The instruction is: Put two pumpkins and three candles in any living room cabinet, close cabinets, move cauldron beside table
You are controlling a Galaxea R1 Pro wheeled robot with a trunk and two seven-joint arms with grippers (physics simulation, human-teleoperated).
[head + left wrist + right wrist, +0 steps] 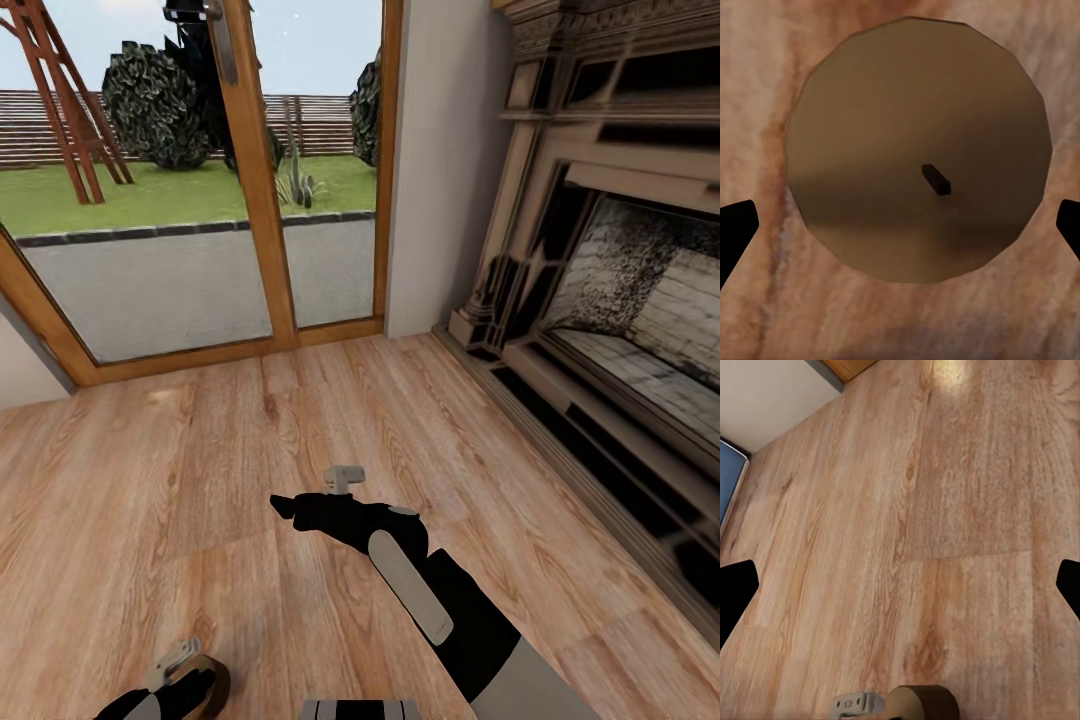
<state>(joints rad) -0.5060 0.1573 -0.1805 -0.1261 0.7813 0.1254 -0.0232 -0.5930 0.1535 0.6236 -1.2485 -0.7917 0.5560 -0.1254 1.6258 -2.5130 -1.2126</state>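
A light-brown plank wooden floor [200, 470] runs to a wood-framed glass door [250, 180] and a carved stone fireplace [620, 300]. The black right gripper [285, 505] hangs over bare boards, fingers spread apart. Low down, the left gripper [900, 225] has fingers apart about a stubby grey-beige cylindrical candle [919, 150], not clamped on it.
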